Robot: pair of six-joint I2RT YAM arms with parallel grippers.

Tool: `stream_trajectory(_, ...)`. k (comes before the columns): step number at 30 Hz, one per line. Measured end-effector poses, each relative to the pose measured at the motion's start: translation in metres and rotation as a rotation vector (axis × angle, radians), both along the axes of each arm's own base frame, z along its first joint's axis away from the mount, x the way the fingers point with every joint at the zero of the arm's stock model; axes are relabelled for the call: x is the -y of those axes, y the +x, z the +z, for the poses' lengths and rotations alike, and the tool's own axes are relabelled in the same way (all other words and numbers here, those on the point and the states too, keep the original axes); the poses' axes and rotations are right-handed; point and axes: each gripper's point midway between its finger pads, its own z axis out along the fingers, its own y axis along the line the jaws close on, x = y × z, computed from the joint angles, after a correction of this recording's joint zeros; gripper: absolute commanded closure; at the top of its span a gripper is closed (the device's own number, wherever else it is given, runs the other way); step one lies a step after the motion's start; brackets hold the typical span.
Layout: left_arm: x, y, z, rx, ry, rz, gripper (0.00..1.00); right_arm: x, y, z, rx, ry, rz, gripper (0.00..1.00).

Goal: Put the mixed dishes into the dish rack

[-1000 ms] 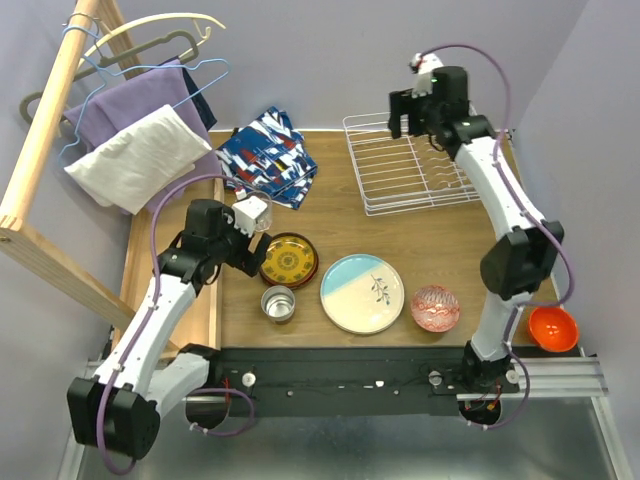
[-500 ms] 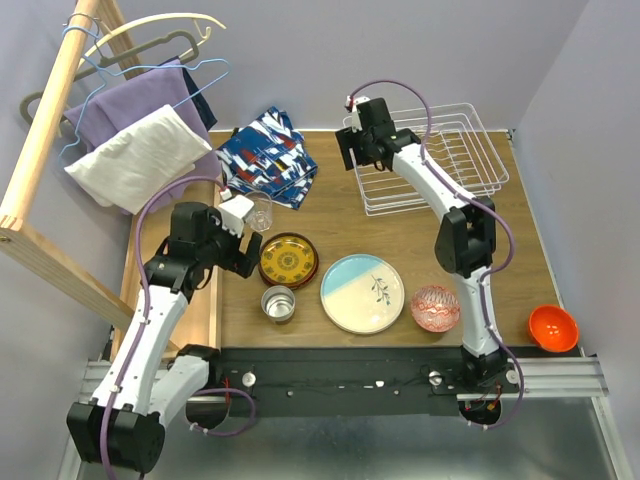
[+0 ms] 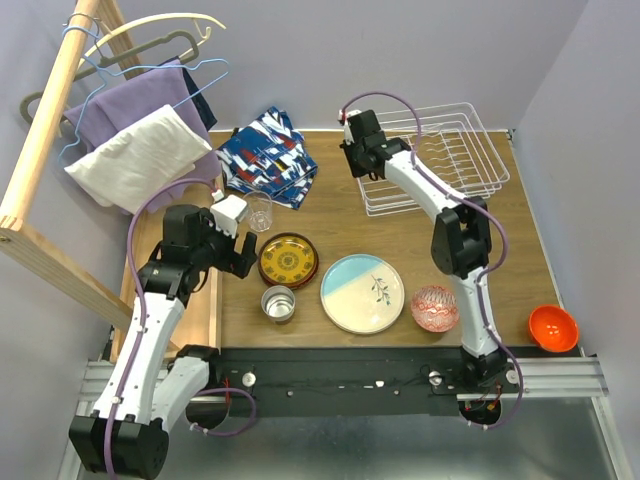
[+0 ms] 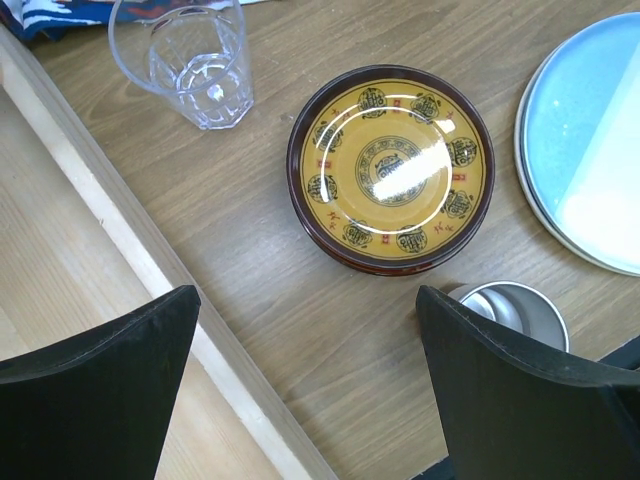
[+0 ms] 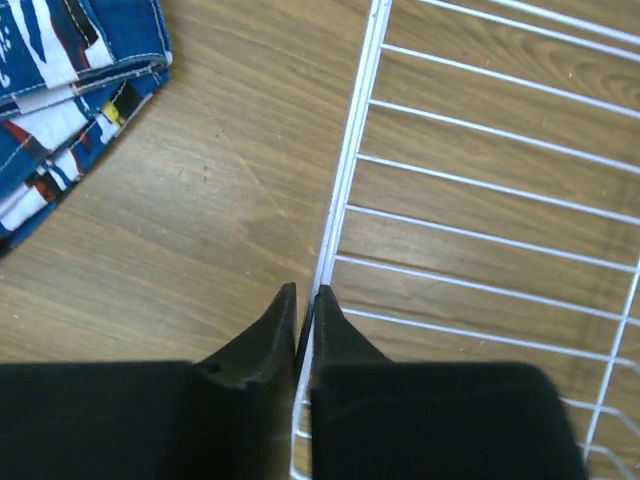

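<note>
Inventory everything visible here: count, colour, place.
Wooden table: 1, brown, beneath dishes.
White wire dish rack: 1, white, far right.
Patterned round plate: 1, dark red-yellow, centre-left.
Large round plate: 1, pale blue-cream, near centre.
Steel cup: 1, silver, nearside of patterned plate.
Folded patterned cloth: 1, blue-red-white, far centre.
Clear glass: 1, transparent, beside cloth.
Patterned bowl: 1, red, right of large plate.
Plain bowl: 1, orange-red, on the table, near right.
Hangers with garments: several, mixed, far left.
Left claw: 1, black, open by patterned plate.
Right claw: 1, black, shut at rack's left rim.
</note>
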Motion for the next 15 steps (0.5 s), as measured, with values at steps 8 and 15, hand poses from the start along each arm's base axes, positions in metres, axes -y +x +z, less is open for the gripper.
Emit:
stream_trajectory(8,0.002,-0.002,0.001,0.025,0.016,-0.047,0.01,0.037,-0.054,-0.001,-0.083,-0.099,0.005,0.99)
stream_trajectory(15,0.005,-0.004,-0.009,0.028,0.031,-0.095,0.01,0.082,-0.142,-0.004,-0.245,-0.261,0.185,0.99)
